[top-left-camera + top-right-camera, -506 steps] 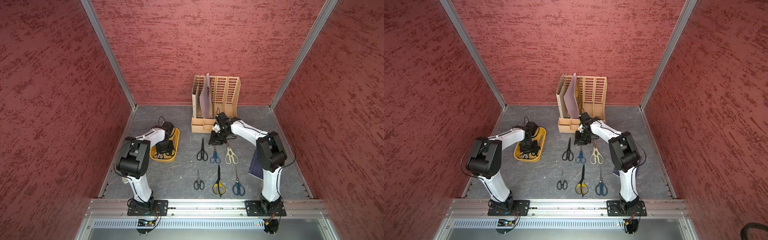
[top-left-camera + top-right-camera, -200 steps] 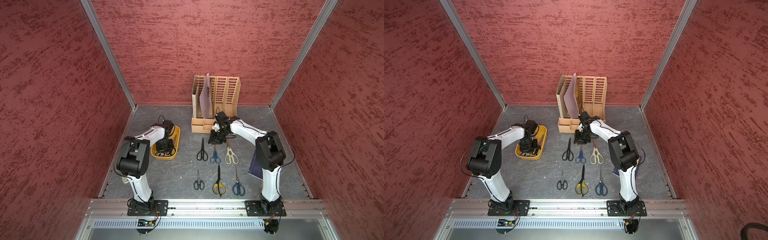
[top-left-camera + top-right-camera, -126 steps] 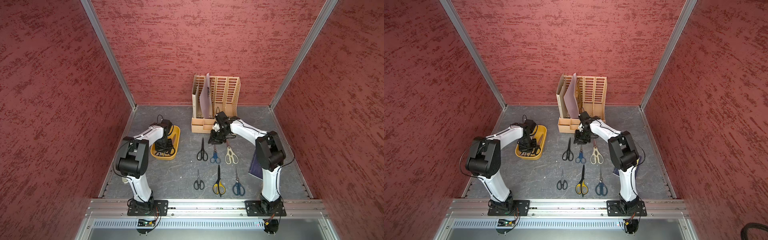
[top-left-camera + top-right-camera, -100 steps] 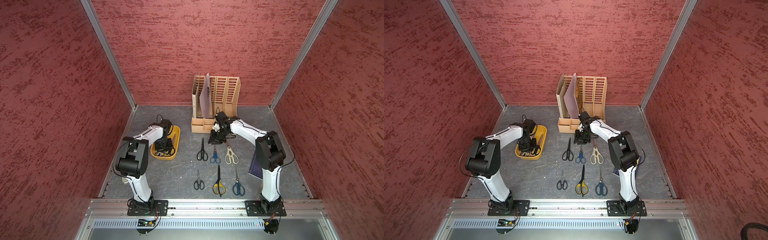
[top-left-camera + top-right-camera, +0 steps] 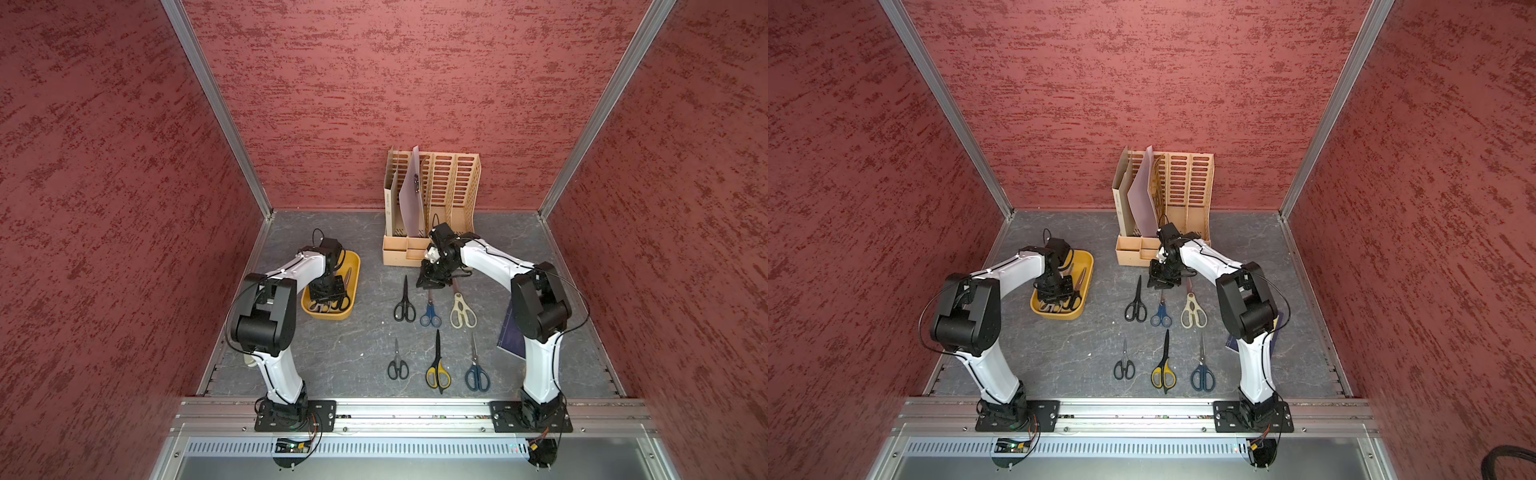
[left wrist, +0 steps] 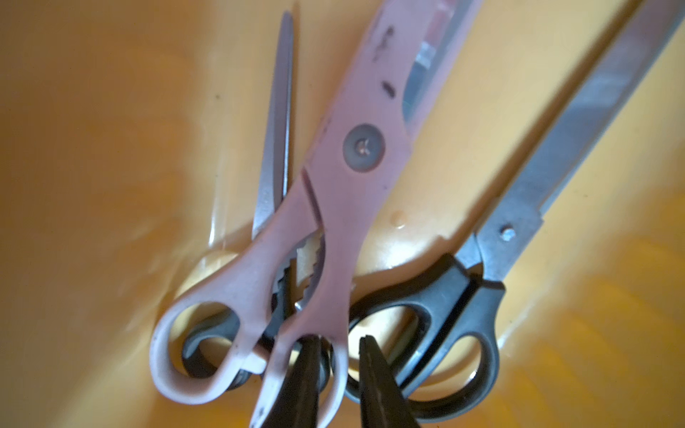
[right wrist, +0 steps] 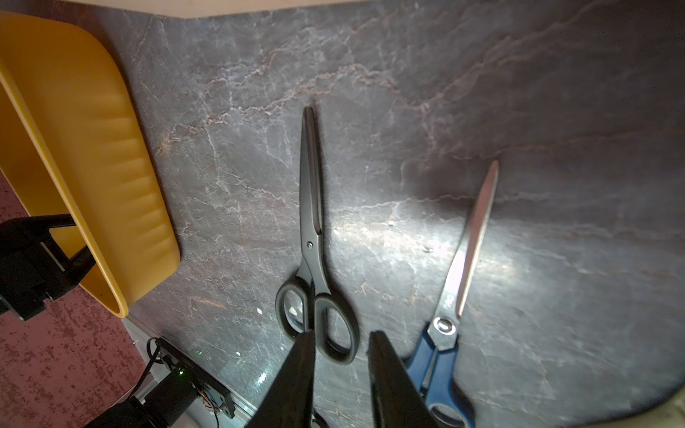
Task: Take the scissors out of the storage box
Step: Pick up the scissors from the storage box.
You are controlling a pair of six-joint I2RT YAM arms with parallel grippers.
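Left fingers stand a little apart inside the yellow box. One tip is through a handle loop of the pale shears and one is outside it. The loop's band sits between them with slivers of gap, so they straddle it without visibly clamping. Those shears lie across a small pair and beside a long black-handled pair, all three in the box. Right fingers, narrowly parted and empty, hover over a black pair and a blue pair, two of the six laid on the bench. Against the top views of a second ago, nothing has left the box and neither arm has visibly travelled. I judge the seventh pick is at the grasp, not yet the lift.
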